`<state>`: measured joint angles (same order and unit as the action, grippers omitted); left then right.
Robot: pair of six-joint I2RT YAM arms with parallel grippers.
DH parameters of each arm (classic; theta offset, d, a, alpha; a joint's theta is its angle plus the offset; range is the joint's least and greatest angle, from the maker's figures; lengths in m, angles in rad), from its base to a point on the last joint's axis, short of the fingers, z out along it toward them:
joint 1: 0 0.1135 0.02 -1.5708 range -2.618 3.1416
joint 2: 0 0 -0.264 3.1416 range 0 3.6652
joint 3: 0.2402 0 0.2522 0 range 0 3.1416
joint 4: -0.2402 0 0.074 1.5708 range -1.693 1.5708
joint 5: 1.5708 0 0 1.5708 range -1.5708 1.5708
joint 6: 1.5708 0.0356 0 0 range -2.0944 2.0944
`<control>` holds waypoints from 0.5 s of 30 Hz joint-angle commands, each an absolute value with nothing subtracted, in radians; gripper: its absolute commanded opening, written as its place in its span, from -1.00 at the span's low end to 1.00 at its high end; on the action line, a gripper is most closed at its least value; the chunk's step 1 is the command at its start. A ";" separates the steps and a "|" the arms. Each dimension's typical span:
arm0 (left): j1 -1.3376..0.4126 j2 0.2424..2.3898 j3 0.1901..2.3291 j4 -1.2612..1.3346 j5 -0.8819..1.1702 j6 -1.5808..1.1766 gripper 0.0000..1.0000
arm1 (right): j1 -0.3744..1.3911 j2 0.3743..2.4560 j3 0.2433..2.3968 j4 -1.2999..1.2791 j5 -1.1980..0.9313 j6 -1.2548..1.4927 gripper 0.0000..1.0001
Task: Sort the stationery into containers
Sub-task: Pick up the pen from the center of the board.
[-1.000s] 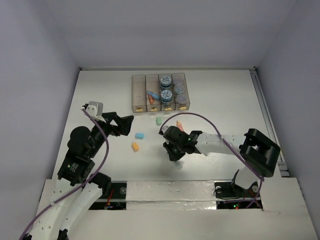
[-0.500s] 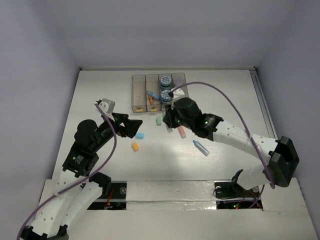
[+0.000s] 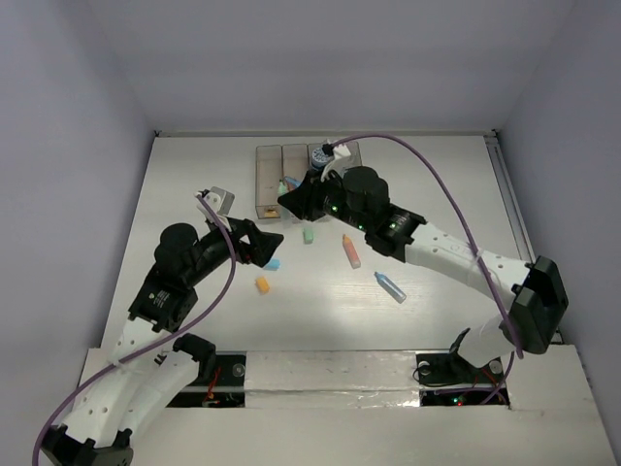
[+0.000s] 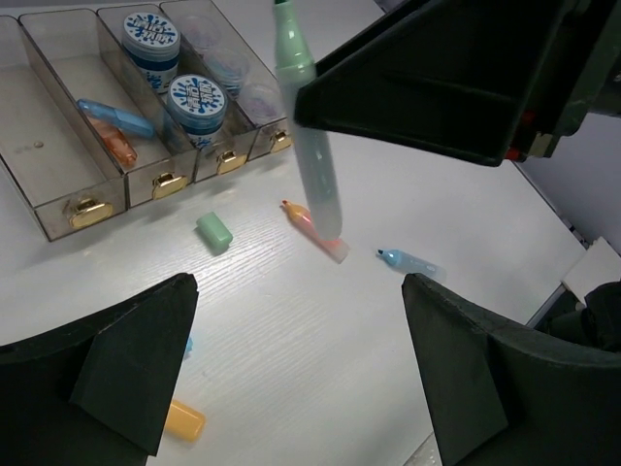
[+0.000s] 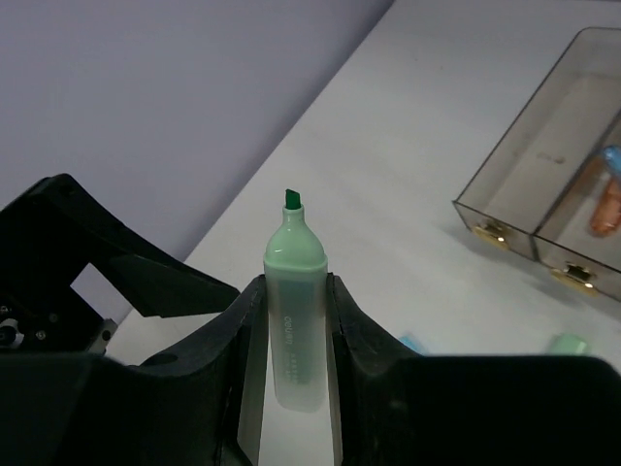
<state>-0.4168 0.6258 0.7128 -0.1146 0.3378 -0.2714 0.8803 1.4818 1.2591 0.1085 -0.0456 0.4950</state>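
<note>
My right gripper [image 5: 291, 291] is shut on a pale green marker [image 5: 294, 311], tip up; from above the gripper [image 3: 287, 197] hangs at the front left of the containers [image 3: 267, 180]. The second bin holds a blue marker [image 4: 114, 116] and an orange marker [image 4: 118, 146]; the third holds two blue-topped jars [image 4: 197, 97]. My left gripper [image 4: 299, 291] is open and empty above the table, beside a blue eraser [image 3: 273, 263]. An orange eraser [image 3: 261, 284], a green eraser [image 3: 309, 235], an orange-pink marker [image 3: 350, 250] and a blue marker [image 3: 390, 286] lie loose.
The right arm [image 3: 437, 248] stretches diagonally across the table from the right. The left arm's purple cable [image 3: 225, 277] loops over the near left. The leftmost bin [image 4: 44, 146] has nothing in it. Grey walls close in the table's sides and back.
The right arm swung from mid-table up and left to the containers' front, carrying the green marker. The left gripper reached forward and right toward the blue eraser.
</note>
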 commanded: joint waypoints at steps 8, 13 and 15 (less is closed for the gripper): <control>-0.410 0.629 0.718 -0.060 0.362 -0.264 0.50 | 0.928 1.552 1.316 0.294 -0.182 0.606 -0.97; -0.410 0.637 0.718 -0.058 0.364 -0.264 0.31 | 0.928 1.549 1.313 0.330 -0.212 0.617 -0.97; -0.410 0.637 0.718 -0.060 0.356 -0.264 0.25 | 0.928 1.548 1.312 0.342 -0.236 0.621 -0.97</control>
<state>-0.4168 0.6376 0.7128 -0.1085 0.3447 -0.2703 0.9188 1.5585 1.2629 0.2394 -0.1913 0.6025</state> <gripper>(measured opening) 0.630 0.297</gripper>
